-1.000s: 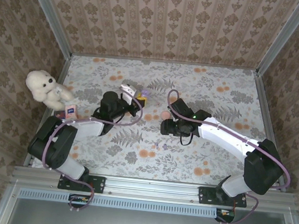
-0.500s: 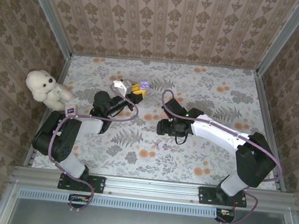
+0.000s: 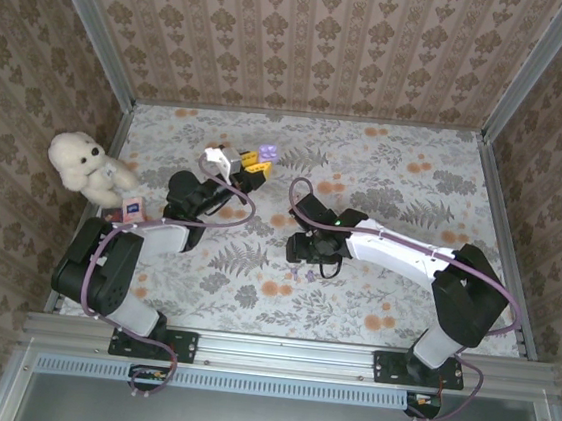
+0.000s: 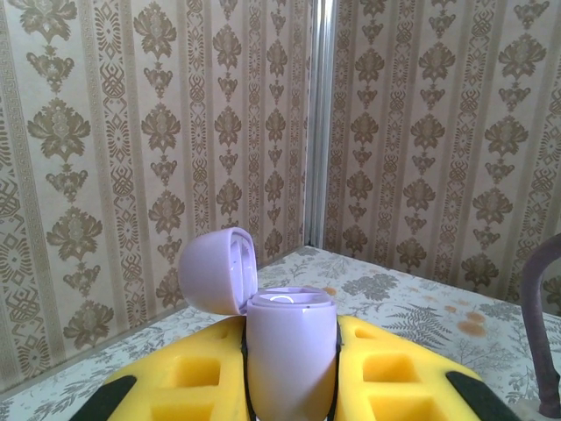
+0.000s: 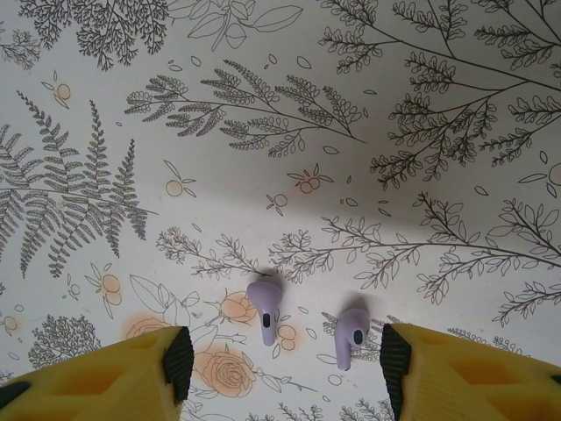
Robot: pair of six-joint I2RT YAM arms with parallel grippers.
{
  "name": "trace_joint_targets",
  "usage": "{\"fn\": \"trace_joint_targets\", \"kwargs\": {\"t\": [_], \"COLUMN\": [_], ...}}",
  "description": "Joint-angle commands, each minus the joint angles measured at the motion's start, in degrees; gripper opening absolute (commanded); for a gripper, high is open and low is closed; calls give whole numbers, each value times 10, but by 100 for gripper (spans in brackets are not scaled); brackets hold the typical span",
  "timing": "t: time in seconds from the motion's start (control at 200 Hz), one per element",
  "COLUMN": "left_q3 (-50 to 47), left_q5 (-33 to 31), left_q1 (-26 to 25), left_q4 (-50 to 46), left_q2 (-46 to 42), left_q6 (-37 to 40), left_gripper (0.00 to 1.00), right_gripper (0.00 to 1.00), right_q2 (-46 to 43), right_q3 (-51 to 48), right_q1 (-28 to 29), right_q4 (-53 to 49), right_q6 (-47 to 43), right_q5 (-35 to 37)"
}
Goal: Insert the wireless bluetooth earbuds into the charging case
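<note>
Case: charging case, lid flipped open, upright, off the table, well right of the teddy bear in the top view.
Left gripper: clamped on the case's body.
Right gripper: jaws apart, empty, farther from the bear.
Earbuds: two, lying on the table below the right gripper.

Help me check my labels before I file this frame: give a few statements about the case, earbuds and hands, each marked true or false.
1. The charging case has its lid open. True.
2. The left hand is shut on the charging case. True.
3. Both earbuds sit inside the case. False: one earbud and the other earbud lie on the table.
4. The right hand grips an earbud. False: it is open and touches neither.
</note>
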Motion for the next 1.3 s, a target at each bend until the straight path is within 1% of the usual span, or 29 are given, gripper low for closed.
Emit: {"fn": "trace_joint_targets", "kwargs": {"t": [0.0,0.325,0.615,0.825,1.135,1.295], "left_q3": [9,17,17,13,10,9], "left_q5": [-16,-18,-21,-23,-21,-22], "left_q1": [5,14,23,29,35,36], "left_q4": [24,23,23,23,23,23], "left_q2": [-10,-1,-6,-14,-21,-23], "left_q6": [1,-6,-13,-15,-19,-20], "left_gripper": [0,0,0,0,0,0], "right_gripper": [61,57,48,48,47,45], "right_q2": [2,22,85,127,163,176], "right_q3": [19,42,88,115,127,131], "right_q1": [2,25,54,65,72,74], "right_q4": [-8,-61,-86,-107,-110,-113], "right_q6": [15,-4,-13,-4,0,2], "right_q5": [-1,14,34,50,50,50]}}
